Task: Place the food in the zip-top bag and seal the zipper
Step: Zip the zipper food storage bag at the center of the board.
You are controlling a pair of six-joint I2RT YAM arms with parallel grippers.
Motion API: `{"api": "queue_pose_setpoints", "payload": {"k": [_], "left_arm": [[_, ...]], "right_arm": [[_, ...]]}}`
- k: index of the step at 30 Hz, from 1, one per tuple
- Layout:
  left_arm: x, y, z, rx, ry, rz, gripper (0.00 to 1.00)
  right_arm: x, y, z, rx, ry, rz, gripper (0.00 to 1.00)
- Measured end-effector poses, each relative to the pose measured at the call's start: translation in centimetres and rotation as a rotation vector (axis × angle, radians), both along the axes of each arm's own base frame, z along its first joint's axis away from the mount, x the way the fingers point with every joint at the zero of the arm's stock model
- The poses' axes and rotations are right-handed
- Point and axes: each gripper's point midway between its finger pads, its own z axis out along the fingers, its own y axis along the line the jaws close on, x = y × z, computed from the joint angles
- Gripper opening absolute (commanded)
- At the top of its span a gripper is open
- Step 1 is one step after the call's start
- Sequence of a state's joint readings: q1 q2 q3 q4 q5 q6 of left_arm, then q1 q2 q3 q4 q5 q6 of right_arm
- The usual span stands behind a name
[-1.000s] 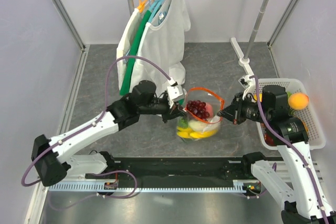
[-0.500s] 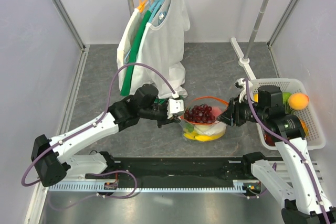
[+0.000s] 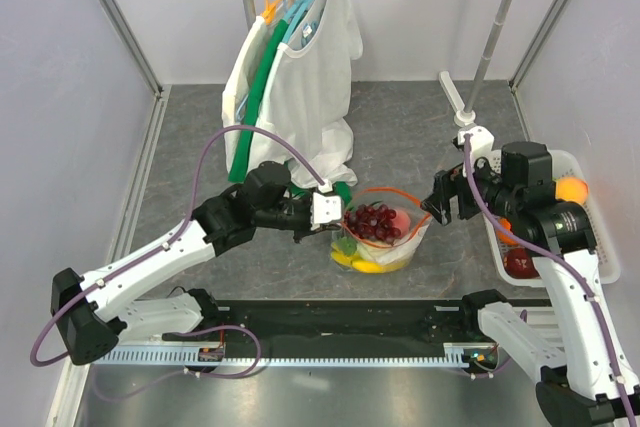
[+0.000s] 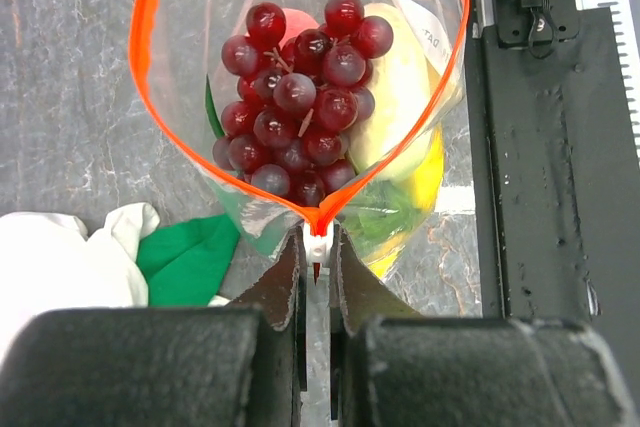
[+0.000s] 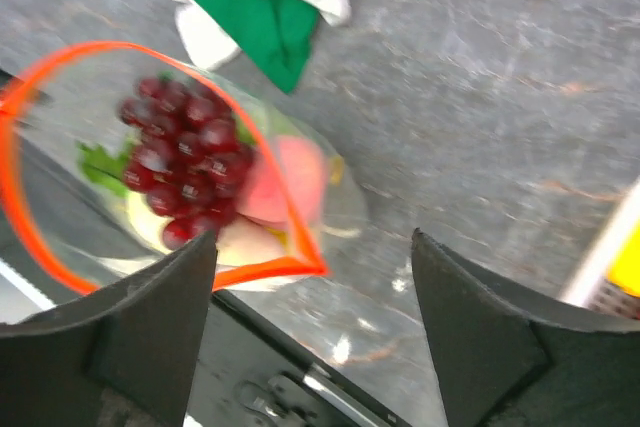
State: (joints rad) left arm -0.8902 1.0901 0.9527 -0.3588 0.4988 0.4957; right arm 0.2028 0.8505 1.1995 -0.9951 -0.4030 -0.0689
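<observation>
Bag [image 3: 408,239] upright at mid-counter [image 3: 400,127], close to the front edge, just beyond the black base rail [image 3: 350,319]. Mouth gaping, zipper [image 3: 395,190] an unsealed orange loop. Inside: grapes [image 4: 300,117] on top, with yellow, white and green pieces beneath, hard to make out through the plastic.

Left jaws pressed together on the zipper's near end, white slider [image 4: 317,245] right at the tips. Right jaws spread wide, just off the bag's opposite corner, not touching.

Bare counter behind the bag, up to the shirts [image 3: 300,77] on the rack and the pole [image 3: 480,57]. Green cloth [image 3: 343,190] at the bag's left side, touching or only beside it, cannot tell.

Basket [image 3: 560,155] tight against the right wall, partly hidden by the right arm; orange fruit [image 3: 570,190] and red fruit [image 3: 520,263] showing in it.

Right wrist view blurred, with the bag's lower edge cut off there by the fingers [image 5: 130,327].
</observation>
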Motion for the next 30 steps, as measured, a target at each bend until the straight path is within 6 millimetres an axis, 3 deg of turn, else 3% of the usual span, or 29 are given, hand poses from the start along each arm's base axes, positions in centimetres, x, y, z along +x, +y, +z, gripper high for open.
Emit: {"api": "queue_pose_setpoints", "payload": {"k": [7,13,17,20,22,26,30], "left_arm": [[-0.1,0.3,0.3,-0.002,-0.026,-0.008,0.02],[0.0,0.4,0.1,0.004,-0.031,-0.005,0.02],[-0.1,0.5,-0.1,0.006,-0.031,-0.003,0.02],[0.0,0.6,-0.2,0.008,-0.029,0.0,0.02],[0.1,0.7,-0.3,0.01,-0.028,0.005,0.02],[0.9,1.1,-0.3,0.009,-0.026,0.032,0.02],[1.4,1.4,-0.3,0.007,-0.023,0.046,0.02]], "right_arm": [[1.0,-0.1,-2.9,-0.083,0.087,0.065,0.75],[-0.7,0.1,-4.5,-0.164,0.116,0.265,0.83],[-1.8,-0.1,-3.8,-0.233,0.057,0.413,0.92],[-2.1,0.0,-2.5,-0.284,-0.044,0.534,0.93],[-2.2,0.0,-2.7,-0.32,-0.088,0.604,0.93],[-2.7,-0.2,-5.2,-0.371,-0.097,0.734,0.94],[-3.2,0.0,-6.7,-0.356,-0.059,0.785,0.86]]}}
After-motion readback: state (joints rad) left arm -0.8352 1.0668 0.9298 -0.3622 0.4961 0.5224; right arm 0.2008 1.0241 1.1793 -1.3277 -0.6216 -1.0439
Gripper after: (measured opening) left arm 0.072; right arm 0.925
